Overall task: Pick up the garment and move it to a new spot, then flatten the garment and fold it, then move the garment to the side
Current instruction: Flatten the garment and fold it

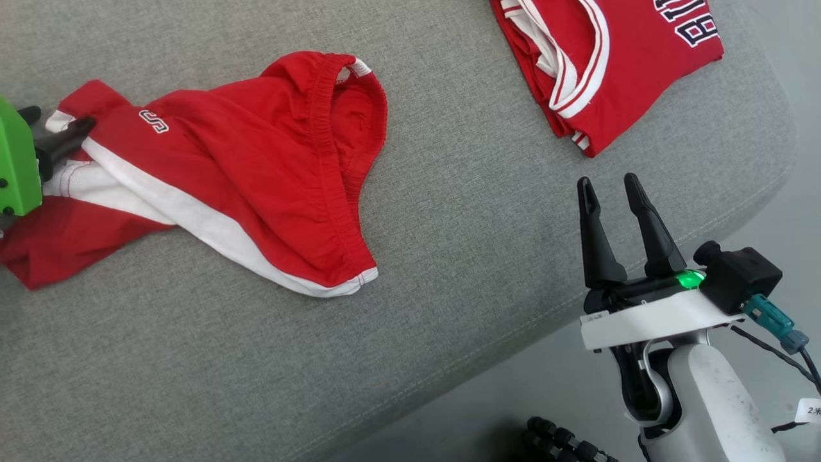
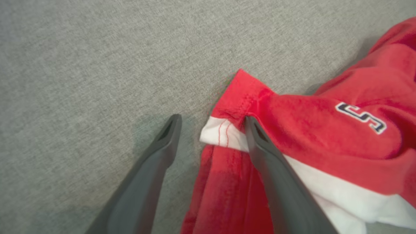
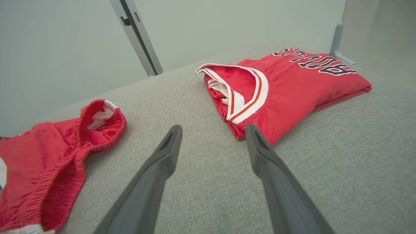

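Note:
The garment (image 1: 256, 173) is a pair of red shorts with white side stripes and an elastic waistband, lying crumpled on the left half of a grey cushion (image 1: 462, 212). At the far left, my left gripper (image 1: 54, 125) is open and straddles a leg-hem corner. In the left wrist view that red and white corner of the shorts (image 2: 234, 100) lies between the spread fingers of the left gripper (image 2: 212, 120), with one finger (image 2: 269, 162) over the cloth. My right gripper (image 1: 608, 181) stands open and empty near the cushion's front right edge, well clear of the shorts (image 3: 48, 156).
A folded red jersey (image 1: 628, 70) with white trim and dark letters lies at the back right; it sits just beyond the right gripper (image 3: 212, 127) as the jersey (image 3: 292, 87). The cushion's edge runs diagonally at lower right, with pale floor (image 1: 789, 212) beyond. A metal post (image 3: 136, 35) stands behind.

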